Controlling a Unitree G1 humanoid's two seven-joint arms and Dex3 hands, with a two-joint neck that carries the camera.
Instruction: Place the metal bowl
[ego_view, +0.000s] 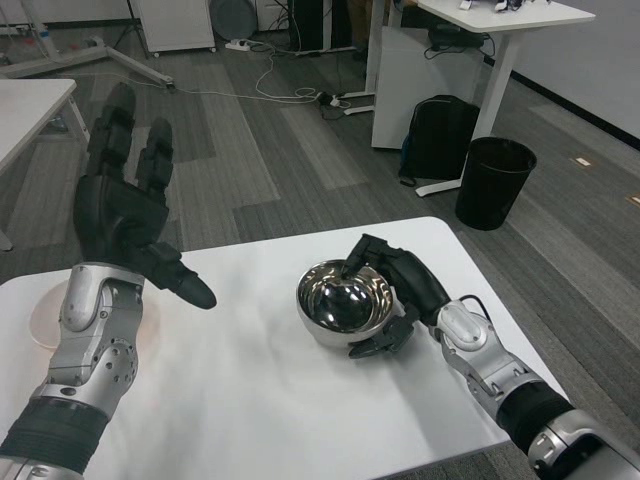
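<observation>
A shiny metal bowl (343, 301) stands upright on the white table (260, 400), right of the middle. My right hand (395, 290) grips its right side, with fingers hooked over the far rim and the thumb under the near edge. My left hand (128, 205) is raised above the table's left part, palm forward, fingers spread and holding nothing.
A pale round plate (45, 318) lies at the table's left edge, partly hidden by my left forearm. Beyond the table stand a black bin (494, 180), a black backpack (440, 135) and a white desk (490, 20). Cables lie on the grey floor.
</observation>
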